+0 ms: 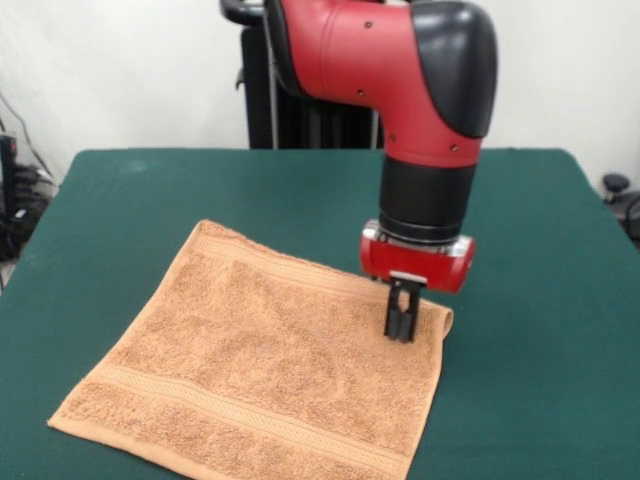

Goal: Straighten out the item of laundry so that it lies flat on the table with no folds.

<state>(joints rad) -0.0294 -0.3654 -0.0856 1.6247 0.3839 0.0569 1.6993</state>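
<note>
The orange-tan terry towel (265, 365) lies spread on the dark green table (540, 300), nearly flat, with a woven band stripe near its far edge and another near its near edge. Its right far corner curls up slightly in a small fold. The tag does not show. My gripper (400, 325) hangs from the red and black arm at a slight tilt down onto that right far corner, its two dark fingers (393, 320) pressed close together and touching the cloth. Whether cloth is pinched between them is not visible.
The robot's black pedestal (300, 110) stands at the table's far side. Dark equipment sits off the table at the left edge (15, 200) and the right edge (620, 195). The towel's near corners lie close to the picture's bottom edge.
</note>
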